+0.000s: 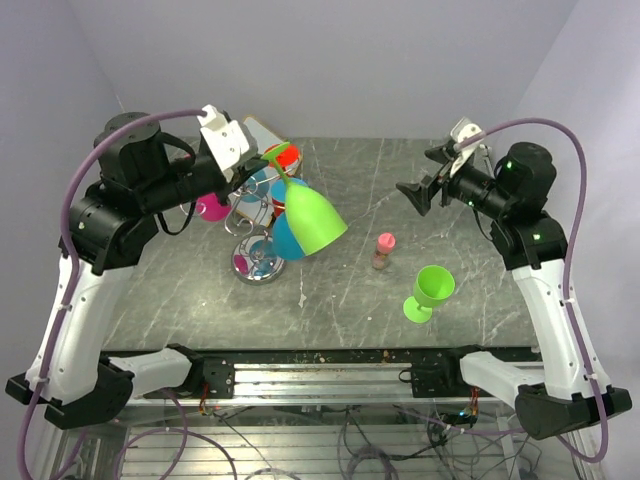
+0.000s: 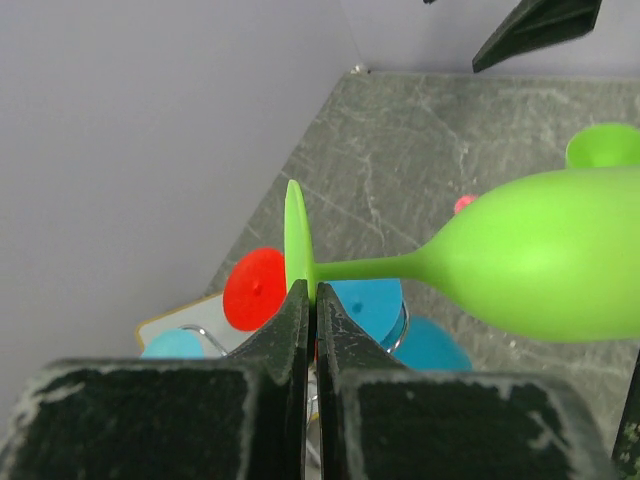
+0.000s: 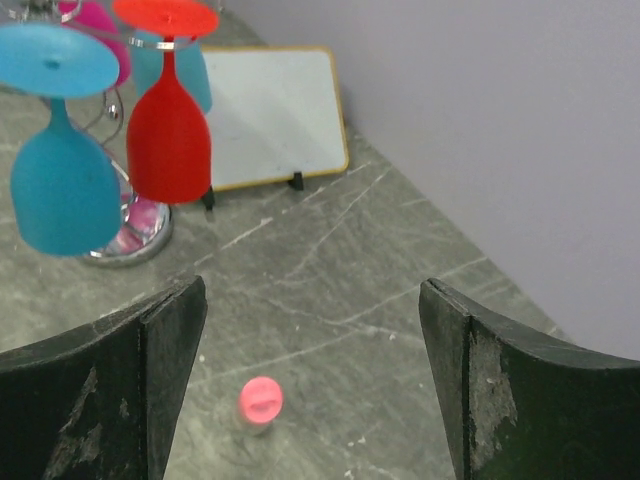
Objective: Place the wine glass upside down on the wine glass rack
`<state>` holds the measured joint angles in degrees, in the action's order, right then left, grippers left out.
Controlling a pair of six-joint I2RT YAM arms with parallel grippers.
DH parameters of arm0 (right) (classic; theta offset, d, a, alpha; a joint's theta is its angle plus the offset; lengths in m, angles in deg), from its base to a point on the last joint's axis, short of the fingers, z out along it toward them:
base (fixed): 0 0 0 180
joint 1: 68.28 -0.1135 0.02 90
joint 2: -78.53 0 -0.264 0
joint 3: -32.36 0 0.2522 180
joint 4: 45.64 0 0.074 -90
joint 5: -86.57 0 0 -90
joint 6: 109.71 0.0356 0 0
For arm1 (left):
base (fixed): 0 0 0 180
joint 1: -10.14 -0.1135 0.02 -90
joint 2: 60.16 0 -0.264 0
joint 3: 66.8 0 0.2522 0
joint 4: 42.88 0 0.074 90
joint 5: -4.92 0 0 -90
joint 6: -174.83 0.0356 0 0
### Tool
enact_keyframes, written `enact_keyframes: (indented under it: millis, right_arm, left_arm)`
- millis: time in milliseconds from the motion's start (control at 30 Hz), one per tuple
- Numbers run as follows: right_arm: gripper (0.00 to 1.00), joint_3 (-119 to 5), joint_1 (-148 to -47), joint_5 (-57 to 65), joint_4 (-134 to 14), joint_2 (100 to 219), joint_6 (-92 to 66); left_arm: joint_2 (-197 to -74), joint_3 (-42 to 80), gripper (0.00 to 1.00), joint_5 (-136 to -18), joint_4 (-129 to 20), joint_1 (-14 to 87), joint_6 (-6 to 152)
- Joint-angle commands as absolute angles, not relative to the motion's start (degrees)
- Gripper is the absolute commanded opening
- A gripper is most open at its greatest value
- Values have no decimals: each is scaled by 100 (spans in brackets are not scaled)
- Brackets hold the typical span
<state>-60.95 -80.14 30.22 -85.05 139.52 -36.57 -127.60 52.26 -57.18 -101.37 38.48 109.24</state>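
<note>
Gripping green wine glass (image 1: 312,222) by foot rim with left pincer (image 2: 310,300), over wine glass rack (image 1: 257,266). Lying roughly horizontal along stem, bowl aimed right and nearward; possibly touching it. With right pincer (image 3: 312,335) spread apart, empty.

The left arm (image 1: 120,215) rises from the near left corner of the tabletop and reaches toward the far edge, wrist turned inward. The left tool (image 1: 262,160) has both fingers pressed together on the foot of the green wine glass (image 1: 312,222). The right arm (image 1: 535,240) stands over the right edge, elbow high. The right tool (image 1: 415,193) points left, its fingers spread wide around open air.
</note>
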Motion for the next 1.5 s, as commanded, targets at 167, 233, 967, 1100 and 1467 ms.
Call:
enact_keyframes:
  millis: [167,233,967,1100,1467]
  right_arm:
    - [90,-4960,-8024,3256,-8489,13241,-4350]
    - [90,-4658,-8019,3199,-8381,13086,-4356]
    - [92,-3255,-7424,3972,-7891,12917,-4478]
    - [93,-3240,-7415,3989,-7905,12930,-4498]
    - [93,-3223,-7394,3972,-7900,12935,-4494]
  left_arm:
    - [-12257,5254,7,-5814,-11688,3859,12636]
    - [-12160,5203,7,-5780,-11942,3812,13029]
    - [-12293,4168,7,-6398,-11646,4041,13300]
    - [-12307,4137,7,-6704,-11580,4100,13379]
    - [-12287,3908,7,-7214,-11496,4213,13555]
